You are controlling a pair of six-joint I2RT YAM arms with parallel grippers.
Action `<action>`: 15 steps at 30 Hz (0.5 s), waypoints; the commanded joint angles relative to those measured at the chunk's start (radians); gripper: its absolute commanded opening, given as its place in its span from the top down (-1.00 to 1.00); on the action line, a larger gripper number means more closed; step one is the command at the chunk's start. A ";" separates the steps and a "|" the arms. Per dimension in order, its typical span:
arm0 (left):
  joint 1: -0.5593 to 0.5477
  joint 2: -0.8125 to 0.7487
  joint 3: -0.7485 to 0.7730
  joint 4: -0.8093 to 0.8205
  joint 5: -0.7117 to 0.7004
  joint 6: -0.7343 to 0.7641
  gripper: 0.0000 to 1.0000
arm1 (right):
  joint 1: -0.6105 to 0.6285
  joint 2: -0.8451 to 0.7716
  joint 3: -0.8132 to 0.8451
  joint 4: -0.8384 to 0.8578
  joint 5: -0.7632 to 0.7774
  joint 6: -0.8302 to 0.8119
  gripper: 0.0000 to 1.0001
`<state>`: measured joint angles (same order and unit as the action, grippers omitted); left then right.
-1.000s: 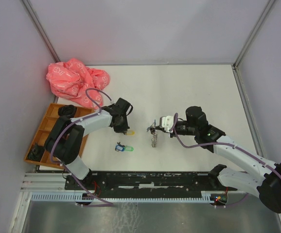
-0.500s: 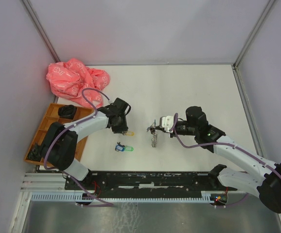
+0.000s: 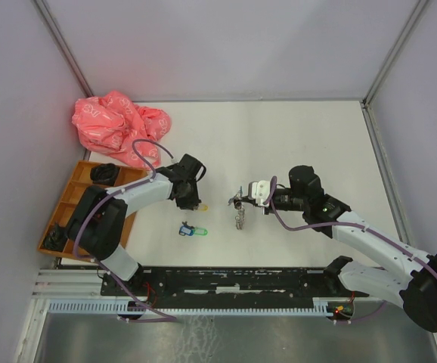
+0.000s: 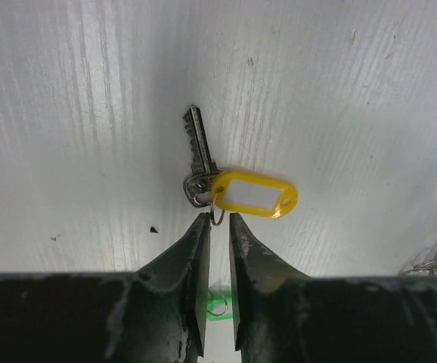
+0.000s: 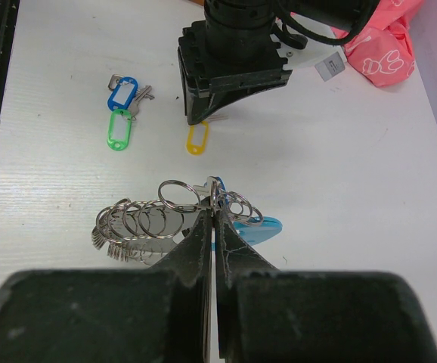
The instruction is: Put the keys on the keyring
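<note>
Over the last second the left arm has been rocking a little at the elbow and settling back, while its left end effector [image 4: 217, 221] is still hovering low over the yellow-tagged key [image 4: 250, 193] lying flat on the tabletop [image 3: 294, 144]. Its jaws are standing narrowly parted, with bare surface showing between them and the key's small wire loop [image 4: 218, 212] sitting right at their tips, so to me it is re-aiming its pinch rather than carrying anything yet. The right end effector [image 5: 214, 215] is not budging: it is staying clenched on the keyring [image 5: 150, 221], holding that bunch of rings up just beside the yellow key. The blue-tagged key [image 5: 122, 91] and green-tagged key [image 5: 118, 127] are lying untouched nearby. No key is going onto the ring yet.
</note>
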<state>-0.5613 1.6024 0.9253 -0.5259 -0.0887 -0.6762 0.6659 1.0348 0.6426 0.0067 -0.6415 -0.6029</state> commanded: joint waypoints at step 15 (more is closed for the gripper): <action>-0.020 -0.059 0.021 0.012 -0.083 0.106 0.95 | 0.006 -0.025 0.015 0.057 0.004 0.007 0.99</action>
<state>-0.5655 1.6112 0.9257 -0.5266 -0.1047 -0.6640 0.6659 1.0348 0.6426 0.0067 -0.6415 -0.6029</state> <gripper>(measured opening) 0.037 0.015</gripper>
